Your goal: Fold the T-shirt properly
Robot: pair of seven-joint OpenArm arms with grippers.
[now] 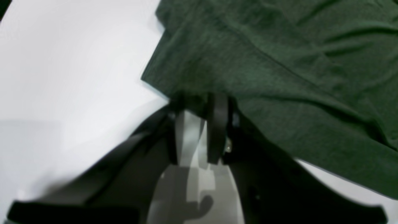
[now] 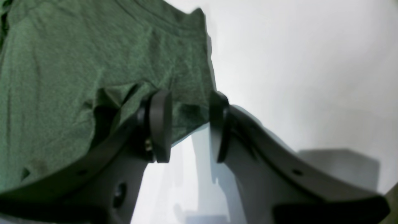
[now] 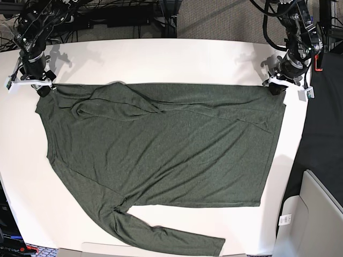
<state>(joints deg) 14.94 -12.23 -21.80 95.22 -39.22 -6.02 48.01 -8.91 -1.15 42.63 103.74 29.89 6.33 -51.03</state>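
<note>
With our grippers still part open at the T-shirt's 2 far corners, we have it spread nearly flat across the white table [image 3: 161, 56], one sleeve folded over the chest and the other trailing toward the near edge. Our left gripper [image 1: 199, 107] has its fingers close together with the cloth edge between them, not yet pinched. Our right gripper [image 2: 189, 119] shows a visible gap between its pads [image 2: 160, 124], with the corner of the fabric lying in that gap; it does not yet hold the cloth. That is our main worry: thin, soft knit could slide out of the still open grippers if we lift or pull, dropping one corner and skewing the fold. Uneven pulling could also bunch the folded sleeve. Cables [image 3: 123, 13] lie behind the table and a grey bin [image 3: 316, 214] stands beside it, both well apart from the shirt; nothing blocks the fold path.
</note>
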